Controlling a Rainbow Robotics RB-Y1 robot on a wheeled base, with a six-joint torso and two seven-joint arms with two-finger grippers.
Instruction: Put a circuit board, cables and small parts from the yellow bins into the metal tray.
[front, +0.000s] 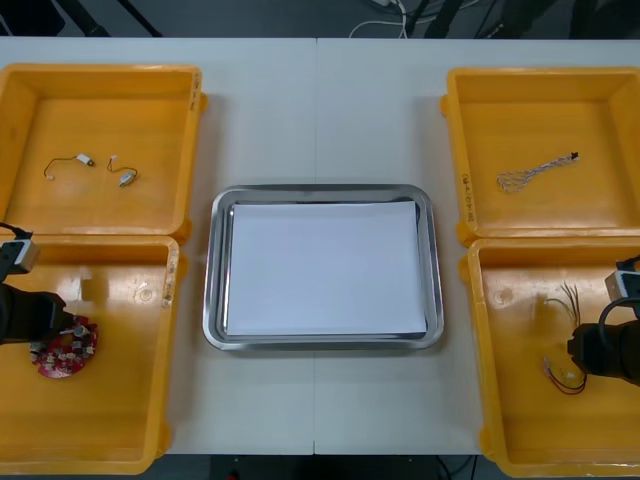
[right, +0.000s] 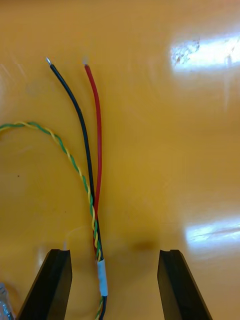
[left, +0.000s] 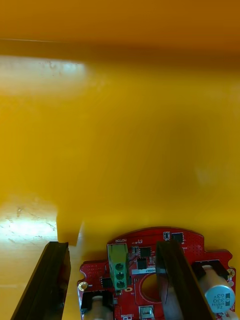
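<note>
White and wide, the table (front: 320, 110) holds everything. Four yellow bins (front: 190, 150) sit on it, two at the left side and two at the right. Between them lies the metal tray (front: 214, 270), shiny round the rim and white inside.

The round red board (front: 65, 352) lies in the near left bin (front: 168, 300). The left gripper (left: 112, 244) is low over it. Its two black fingers (left: 52, 275) stand wide apart, and it has hold of nothing. One finger is over the bin floor beside the board. The other crosses the top of the board; I cannot tell if it touches. A little green block (left: 117, 262) on the board shows between them.

A bunch of wires (right: 95, 210) lies in the near right bin (front: 480, 350): one red, one black, and a green and yellow pair twisted together. A white band (right: 102, 277) ties them. The right gripper (right: 115, 252) is down over them, wide open, with one finger on each side of the bunch and not touching it. It grips nothing.

A thin twisted cable (front: 535, 172) lies in the far right bin (front: 455, 150). Two small metal parts (front: 85, 160) with bent wire tails lie in the far left bin (front: 100, 72).
</note>
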